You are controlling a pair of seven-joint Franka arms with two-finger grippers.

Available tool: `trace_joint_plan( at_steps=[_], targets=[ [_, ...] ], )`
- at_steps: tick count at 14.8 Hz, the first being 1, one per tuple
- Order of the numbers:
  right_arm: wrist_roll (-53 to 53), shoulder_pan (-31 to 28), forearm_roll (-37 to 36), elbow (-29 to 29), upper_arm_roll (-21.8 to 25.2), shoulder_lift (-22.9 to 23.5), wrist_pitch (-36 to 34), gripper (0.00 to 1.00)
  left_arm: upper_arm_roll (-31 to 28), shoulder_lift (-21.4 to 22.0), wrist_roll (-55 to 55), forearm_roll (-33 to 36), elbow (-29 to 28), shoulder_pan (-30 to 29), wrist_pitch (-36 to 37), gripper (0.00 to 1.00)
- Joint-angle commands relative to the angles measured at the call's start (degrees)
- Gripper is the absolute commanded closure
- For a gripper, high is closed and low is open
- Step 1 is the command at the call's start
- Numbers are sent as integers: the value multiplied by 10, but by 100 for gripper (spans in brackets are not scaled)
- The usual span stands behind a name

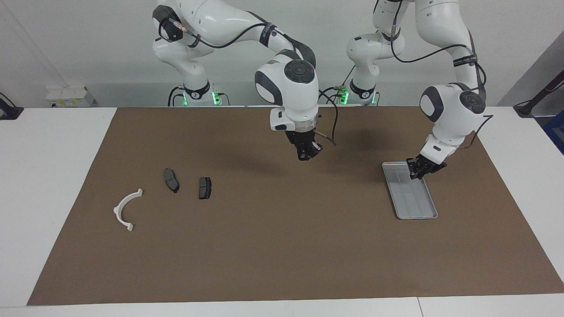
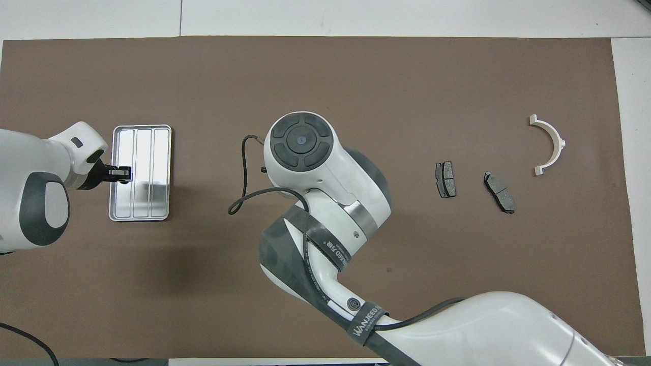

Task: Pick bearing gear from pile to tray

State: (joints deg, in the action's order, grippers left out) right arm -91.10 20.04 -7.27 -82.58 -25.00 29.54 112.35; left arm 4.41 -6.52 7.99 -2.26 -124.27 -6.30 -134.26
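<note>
Left gripper [image 1: 418, 172] hangs low over the tray [image 1: 418, 207], above the end of the tray that lies nearest the robots, with its fingertips pressed together and nothing visible between them; in the overhead view this same gripper [image 2: 121, 174] overlaps the tray's [image 2: 164, 152] edge on the side toward the left arm's end of the table. Right gripper [image 1: 307, 152] is up in the air over bare brown mat [image 1: 282, 246], between the tray and the pile, and whether its narrow grip has hold of anything cannot be told; from above its own wrist hides it. Relative to the tray, the pile lies well apart toward the right arm's end of the table: two dark brake pads [image 1: 205, 187] [image 1: 171, 180] lie just beside each other, and the white curved arc [image 1: 125, 211] rests on the mat a little farther from the tray than they are, also farther from the robots. No small round piece shows on the tray's ribbed floor
</note>
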Motion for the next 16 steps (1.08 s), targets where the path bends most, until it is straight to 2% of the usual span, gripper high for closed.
trace_joint_plan(
  at_steps=[1,5,7,12,13,14,15,16],
  targets=[
    [-56,25,-64,-4,0,52,51,100,-1,3,7,-10,-30,1,-30,100],
    [-66,24,-91,-20,2,89,117,100,-1,-10,0,-10,-48,2,-67,100],
    [-65,12,-98,-48,3,88,153,100,-1,-21,-2,-10,-49,4,-77,100],
    [-65,6,-107,-77,3,86,179,100,-1,-32,-5,-10,-55,8,-95,100],
    [-65,4,-107,-78,3,86,179,100,-1,-32,-3,-10,-50,8,-89,84],
    [-66,1,-107,-77,3,86,175,83,-1,-31,1,-10,-41,7,-71,24],
    [-67,0,-107,-74,4,85,171,36,-1,-25,2,-9,-17,8,-28,10],
    [-66,-1,-106,-69,5,83,164,0,-1,-23,0,-8,18,9,30,6]
  ],
)
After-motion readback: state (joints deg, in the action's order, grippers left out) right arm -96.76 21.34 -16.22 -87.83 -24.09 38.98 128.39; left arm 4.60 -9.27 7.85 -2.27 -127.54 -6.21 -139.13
